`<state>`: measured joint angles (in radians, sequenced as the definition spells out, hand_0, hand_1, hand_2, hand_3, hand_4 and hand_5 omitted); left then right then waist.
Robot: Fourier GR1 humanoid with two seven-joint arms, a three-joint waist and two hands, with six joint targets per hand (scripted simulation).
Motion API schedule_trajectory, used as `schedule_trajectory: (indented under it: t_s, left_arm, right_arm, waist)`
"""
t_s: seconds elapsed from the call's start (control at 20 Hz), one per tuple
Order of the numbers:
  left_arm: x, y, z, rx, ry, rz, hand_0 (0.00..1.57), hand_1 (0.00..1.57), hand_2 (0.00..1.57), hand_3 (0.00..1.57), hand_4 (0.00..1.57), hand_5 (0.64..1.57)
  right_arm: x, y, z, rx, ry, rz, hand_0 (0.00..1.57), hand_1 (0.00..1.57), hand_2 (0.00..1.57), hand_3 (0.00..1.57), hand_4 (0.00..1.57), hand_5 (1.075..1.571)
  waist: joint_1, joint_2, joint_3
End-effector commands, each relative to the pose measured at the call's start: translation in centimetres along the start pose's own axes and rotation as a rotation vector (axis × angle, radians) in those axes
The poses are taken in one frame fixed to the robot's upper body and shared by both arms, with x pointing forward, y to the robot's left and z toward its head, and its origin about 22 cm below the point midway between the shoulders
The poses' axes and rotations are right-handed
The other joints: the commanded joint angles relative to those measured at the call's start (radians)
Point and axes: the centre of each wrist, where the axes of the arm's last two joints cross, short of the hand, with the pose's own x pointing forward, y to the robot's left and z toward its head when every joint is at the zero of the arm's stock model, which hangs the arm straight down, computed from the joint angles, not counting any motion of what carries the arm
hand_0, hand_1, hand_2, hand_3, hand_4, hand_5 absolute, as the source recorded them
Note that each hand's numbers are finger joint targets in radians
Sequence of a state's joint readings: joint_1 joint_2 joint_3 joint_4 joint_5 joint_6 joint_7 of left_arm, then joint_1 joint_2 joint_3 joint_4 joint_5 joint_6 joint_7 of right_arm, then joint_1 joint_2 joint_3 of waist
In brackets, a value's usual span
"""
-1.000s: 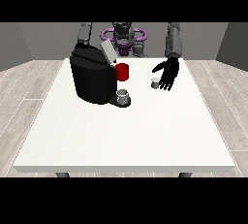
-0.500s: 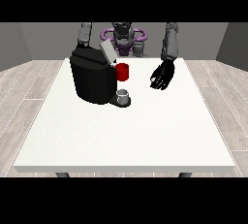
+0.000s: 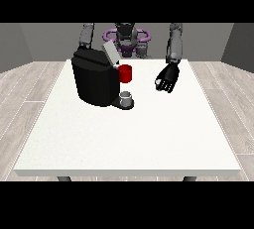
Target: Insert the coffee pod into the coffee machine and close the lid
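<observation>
1. Coffee pod: I can pick it out as a small pale item. No pod lies on the bare part of the table [image 3: 124,139], and it shows in the hand at the view's right. It is not yet in the machine.
2. Coffee machine [image 3: 94,79]: black block on the table's far-left part. Its lid [image 3: 110,53] is a pale grey flap tilted up at the top right corner, so it reads as open. Lid closing is not done.
3. A red cup-like piece [image 3: 125,73] sits at the machine's front right, just under the raised lid. It could be the pod holder or a mug; I can't say for sure.
4. A small grey cup [image 3: 126,97] stands on the machine's base plate, below the red piece.
5. Hand at the view's right [image 3: 167,79]: hangs over the table, well apart from the machine, fingers pointing down and loosely curled, the pod between them as far as I can see.
6. Hand at the view's left: hidden behind the machine; only the arm [image 3: 87,35] shows above it. Finger state: cannot tell.
7. Judgement: insertion is not done; what clearly remains is putting the pod in and pushing the lid down.
</observation>
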<state>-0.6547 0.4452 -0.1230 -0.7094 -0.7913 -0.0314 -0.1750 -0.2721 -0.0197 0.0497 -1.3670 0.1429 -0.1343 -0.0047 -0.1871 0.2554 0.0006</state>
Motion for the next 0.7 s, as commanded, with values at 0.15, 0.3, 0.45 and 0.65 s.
schedule_trajectory:
  t_s: [0.15,0.3,0.45,0.65]
  left_arm:
    - [-0.3,0.0,-0.4,-0.054,-0.010,-0.059,0.91,0.91,1.05,0.96,0.41,1.571]
    - [-1.3,-0.8,0.0,-0.026,-0.030,-0.016,1.15,1.15,1.26,1.16,0.47,1.571]
    - [0.3,1.8,-1.3,0.026,-0.090,0.081,1.37,1.37,1.37,1.30,0.48,1.571]
    - [2.2,1.4,-2.1,-0.006,-0.149,0.159,1.45,1.45,1.43,1.36,0.52,1.571]
  right_arm:
    - [-2.0,0.5,0.7,-0.070,0.053,0.079,0.00,0.00,0.00,0.00,0.00,1.571]
    - [-2.6,-0.3,1.8,-0.048,0.076,0.102,0.00,0.00,0.00,0.00,0.00,1.571]
    - [-2.2,0.8,1.4,-0.046,0.084,0.120,0.00,0.00,0.00,0.00,0.00,1.571]
    - [-2.5,-0.9,0.3,-0.063,0.103,0.101,0.00,0.00,0.00,0.00,0.00,1.571]
  waist:
    - [0.024,-0.015,-0.0008]
    - [0.008,-0.033,-0.0010]
    - [0.001,-0.043,-0.0015]
    - [0.033,-0.068,-0.0008]
